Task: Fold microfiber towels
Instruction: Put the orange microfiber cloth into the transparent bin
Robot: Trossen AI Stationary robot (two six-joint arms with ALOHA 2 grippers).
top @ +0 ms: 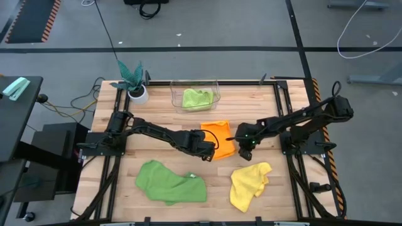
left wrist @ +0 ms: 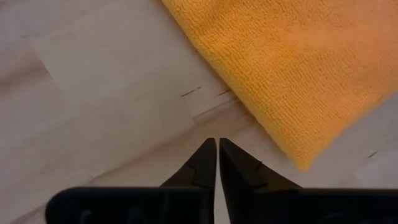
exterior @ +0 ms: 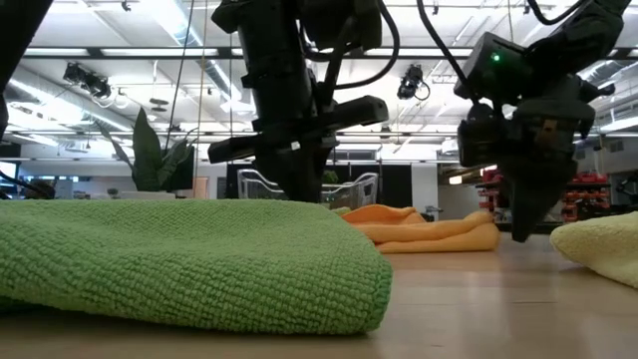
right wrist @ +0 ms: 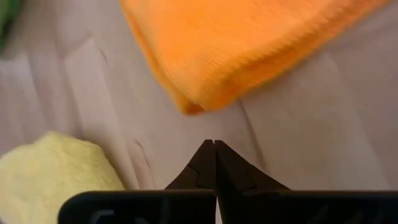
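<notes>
Showing only overhead: lime towel (top: 196, 98) inside bin (top: 217, 88).

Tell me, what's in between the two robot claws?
The orange towel, folded, lies between the left gripper and the right gripper. The high view shows it, each claw near one lower corner, touching nothing.

Even, bright overhead light covers the wooden table (top: 264, 188) in the high view, with only faint, soft shadows under the arms. In the low view, ceiling strip lights (exterior: 110, 55) glare behind the arms, which show as dark silhouettes; the near darker green towel (exterior: 179, 259) is sharp, its weave clear. The right wrist view is a little blurred, but the left shows the orange towel's weave clearly
</notes>
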